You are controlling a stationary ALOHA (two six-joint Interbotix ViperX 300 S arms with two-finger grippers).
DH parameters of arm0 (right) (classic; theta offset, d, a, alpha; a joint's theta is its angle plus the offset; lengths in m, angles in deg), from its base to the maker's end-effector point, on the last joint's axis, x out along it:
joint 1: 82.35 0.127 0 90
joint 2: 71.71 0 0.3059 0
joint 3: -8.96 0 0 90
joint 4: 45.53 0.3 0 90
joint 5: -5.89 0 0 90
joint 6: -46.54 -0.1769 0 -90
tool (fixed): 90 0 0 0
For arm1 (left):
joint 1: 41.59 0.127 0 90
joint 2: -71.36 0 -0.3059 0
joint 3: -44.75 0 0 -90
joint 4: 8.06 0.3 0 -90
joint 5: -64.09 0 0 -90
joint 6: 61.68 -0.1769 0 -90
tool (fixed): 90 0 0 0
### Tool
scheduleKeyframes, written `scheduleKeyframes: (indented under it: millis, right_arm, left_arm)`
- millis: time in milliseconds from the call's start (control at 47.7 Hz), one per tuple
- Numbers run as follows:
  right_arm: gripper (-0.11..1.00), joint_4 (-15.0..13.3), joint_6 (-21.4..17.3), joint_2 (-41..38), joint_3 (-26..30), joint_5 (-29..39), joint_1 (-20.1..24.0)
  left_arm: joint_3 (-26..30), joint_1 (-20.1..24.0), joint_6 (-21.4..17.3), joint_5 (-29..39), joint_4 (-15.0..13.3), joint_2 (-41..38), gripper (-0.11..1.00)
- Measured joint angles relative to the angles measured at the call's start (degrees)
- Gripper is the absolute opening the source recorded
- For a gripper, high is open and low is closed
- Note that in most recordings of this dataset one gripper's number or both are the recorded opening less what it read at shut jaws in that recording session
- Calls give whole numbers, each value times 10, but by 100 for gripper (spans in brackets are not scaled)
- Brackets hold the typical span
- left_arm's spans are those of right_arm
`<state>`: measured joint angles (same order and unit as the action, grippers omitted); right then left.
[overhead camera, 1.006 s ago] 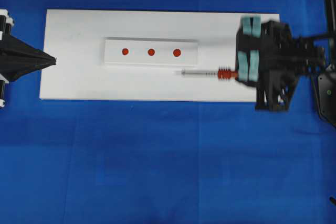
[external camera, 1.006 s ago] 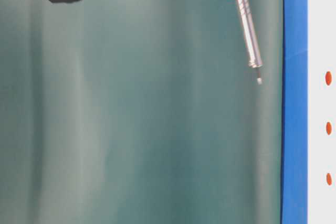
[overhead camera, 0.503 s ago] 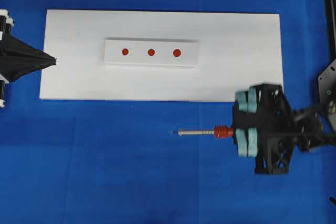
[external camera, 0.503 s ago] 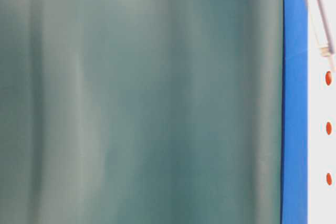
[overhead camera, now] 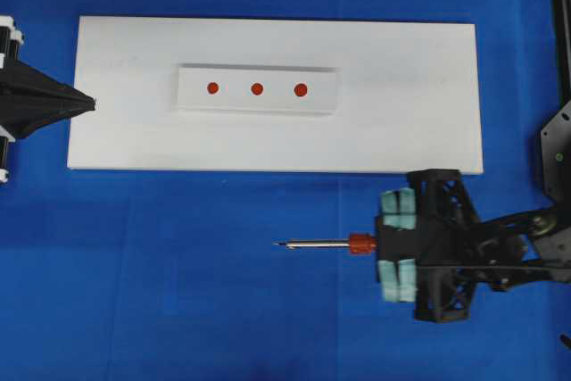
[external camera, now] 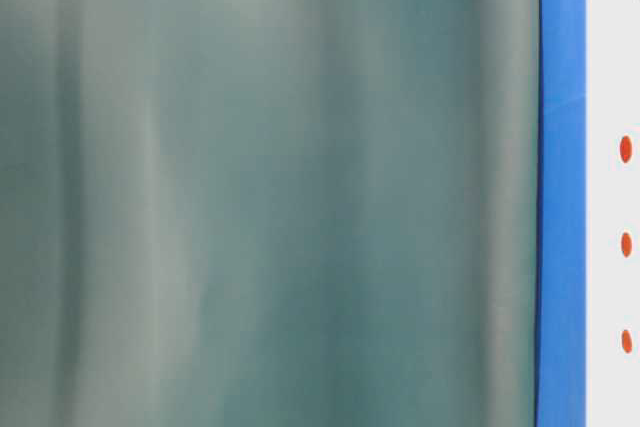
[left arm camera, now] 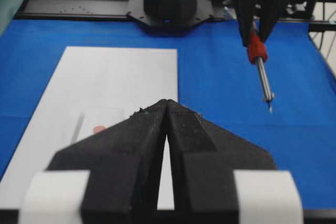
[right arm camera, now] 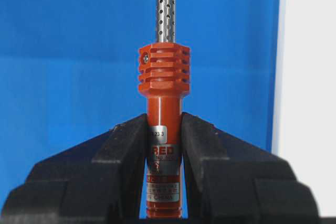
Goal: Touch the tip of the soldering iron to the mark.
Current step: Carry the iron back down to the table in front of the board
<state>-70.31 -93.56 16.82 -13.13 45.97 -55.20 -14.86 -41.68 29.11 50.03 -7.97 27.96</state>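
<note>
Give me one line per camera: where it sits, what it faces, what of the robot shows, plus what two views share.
Overhead: looks straight down on the white board, the block, both grippers.
Table-level: sideways at the board's edge and three dots; no robot part clear.
Left wrist: behind the shut left gripper, facing the right arm.
Right wrist: behind the right gripper, along the iron.
Shared: overhead and left wrist both show the iron over blue cloth, off the board.
</note>
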Motion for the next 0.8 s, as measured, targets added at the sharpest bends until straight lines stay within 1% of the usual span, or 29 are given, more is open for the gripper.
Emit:
scheduleKeyframes:
  millis: [231,377,566,692,796]
  right_arm:
    - [6,-10,2,-70,60,-15,-28]
    - [6,-18,3,-123,109,-40,-42]
    - [6,-21,3,-185,175,-47,-60]
    - [6,-23,3,-203,199,-47,-68]
    - [6,-24,3,-204,202,-47,-70]
  left_arm:
    - [0,-1,0,1,0,1,0]
    - [0,-1,2,0,0,1,0]
    - [-1,0,8,0,0,2,0]
    - [0,0,15,0,0,5,0]
    - [0,-1,15,4,0,7,0]
